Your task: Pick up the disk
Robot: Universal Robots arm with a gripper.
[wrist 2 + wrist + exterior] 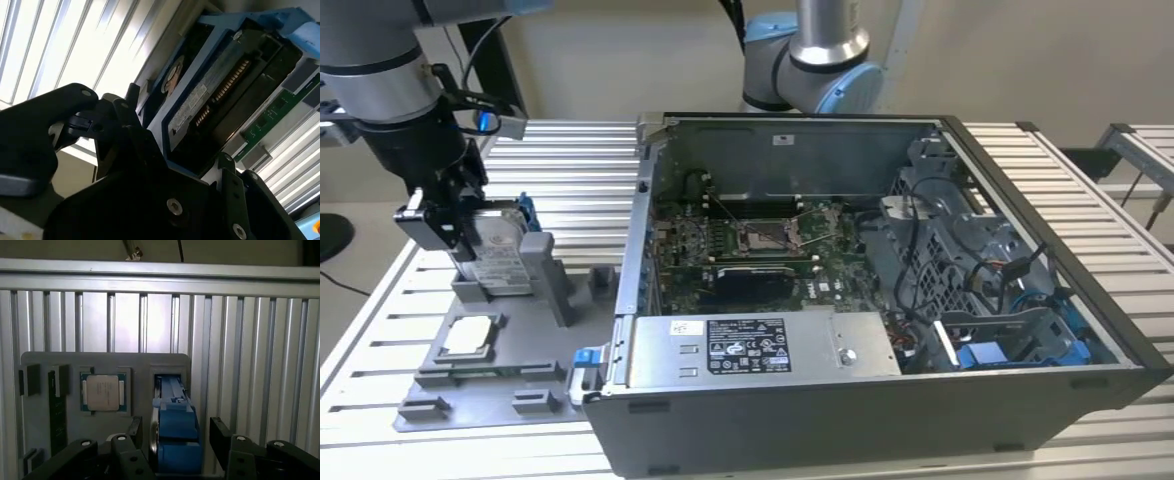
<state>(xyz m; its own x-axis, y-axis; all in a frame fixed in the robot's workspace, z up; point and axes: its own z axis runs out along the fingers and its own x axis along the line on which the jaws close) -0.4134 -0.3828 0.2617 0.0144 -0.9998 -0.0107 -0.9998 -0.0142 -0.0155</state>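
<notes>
Single-arm gripper [177, 424] positioned over the disk [175, 445]. In the first wrist view the two black fingers [136, 429] are spread and stand one on each side of the disk's blue carrier, with a narrow strip of background visible between each finger and the carrier; whether either pad touches it cannot be told. In the exterior view the disk [498, 248] stands on edge, white label facing outward and blue bracket along its far edge, in an upright slot of the grey fixture plate [480, 395], with the gripper down around its upper part. The fixture plate lies on the slatted aluminium table [574, 160], at the exterior view's left of the open computer case [881, 420]. A square processor chip [102, 392] lies flat in its own recess of the plate, just beside the disk's slot.
</notes>
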